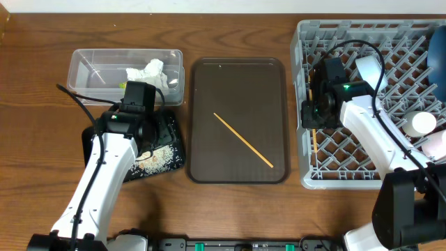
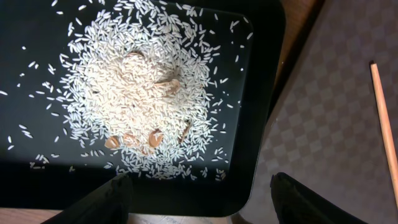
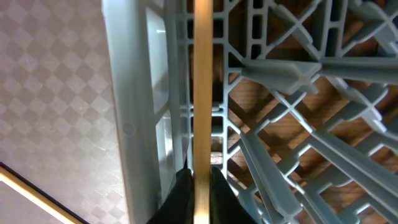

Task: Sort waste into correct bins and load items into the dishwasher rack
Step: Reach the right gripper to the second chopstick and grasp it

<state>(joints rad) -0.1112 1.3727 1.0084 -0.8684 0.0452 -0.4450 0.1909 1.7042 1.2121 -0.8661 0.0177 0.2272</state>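
Observation:
My right gripper (image 1: 311,120) is at the left edge of the grey dishwasher rack (image 1: 348,178), shut on a wooden chopstick (image 3: 202,93) that runs down inside the rack wall; the fingers (image 3: 202,190) pinch it. The other chopstick (image 1: 242,139) lies diagonally on the brown serving tray (image 1: 238,174). My left gripper (image 2: 199,186) is open and empty above the black tray (image 2: 249,180), which holds a heap of rice grains (image 2: 137,87) with a few brown bits. The clear tub (image 1: 90,63) holds crumpled tissue (image 1: 150,72) and a yellow-green wrapper (image 1: 122,85).
A blue dish (image 1: 437,52) stands at the rack's far right edge, with a white cup-like item (image 1: 422,123) and a white cup (image 1: 435,144) below it. The serving tray lies between the black tray and the rack. The wooden table (image 1: 42,139) surrounds all.

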